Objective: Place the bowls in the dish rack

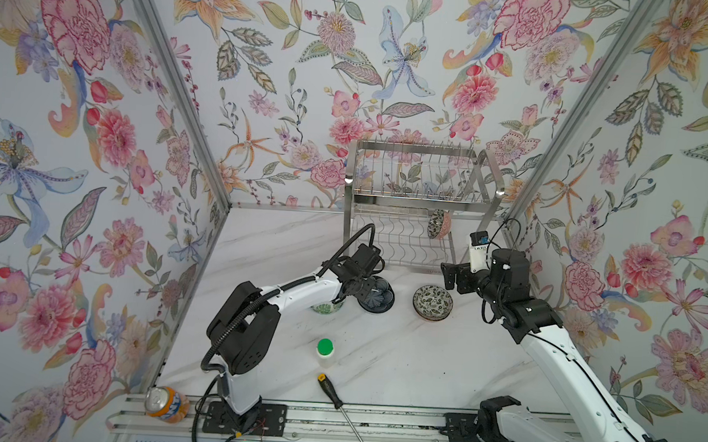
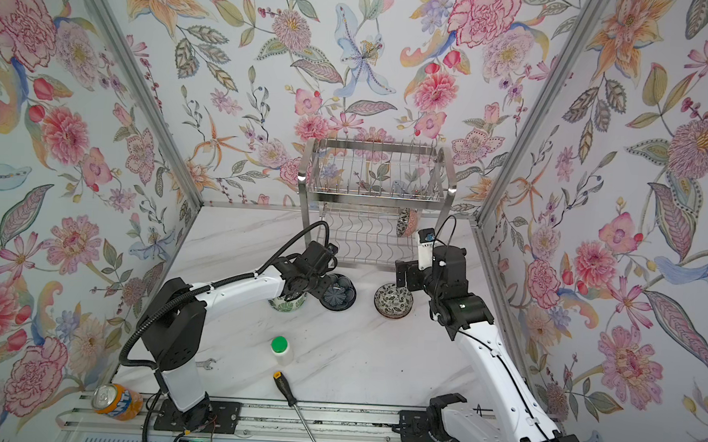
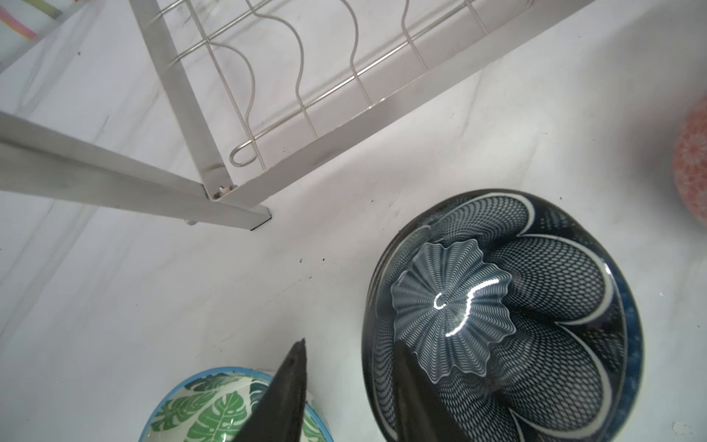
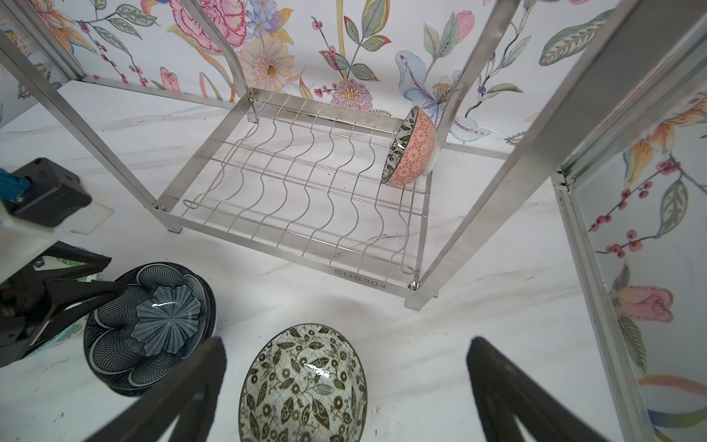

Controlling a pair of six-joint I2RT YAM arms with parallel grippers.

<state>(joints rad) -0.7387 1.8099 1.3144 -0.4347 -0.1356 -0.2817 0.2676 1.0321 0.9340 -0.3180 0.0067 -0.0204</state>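
The dish rack (image 1: pixel 422 202) (image 2: pixel 372 199) stands at the back of the table. One pinkish bowl (image 1: pixel 438 224) (image 4: pixel 415 151) leans on edge at the right end of its wavy lower shelf (image 4: pixel 306 199). In front of the rack lie a dark navy petal bowl (image 1: pixel 381 300) (image 3: pixel 535 306), seemingly stacked on another, a green leaf bowl (image 1: pixel 325 308) (image 3: pixel 206 413) and a black-and-white floral bowl (image 1: pixel 432 302) (image 4: pixel 306 386). My left gripper (image 3: pixel 352 342) straddles the navy bowl's near rim, open, one finger inside and one outside with a gap. My right gripper (image 4: pixel 344 340) hangs wide open over the floral bowl, holding nothing.
A green-capped bottle (image 1: pixel 324 351), a screwdriver (image 1: pixel 335 395) and an orange soda can (image 1: pixel 167 403) lie near the front rail. A small wrench (image 2: pixel 206 364) lies by the left arm's base. Floral walls enclose the table on three sides.
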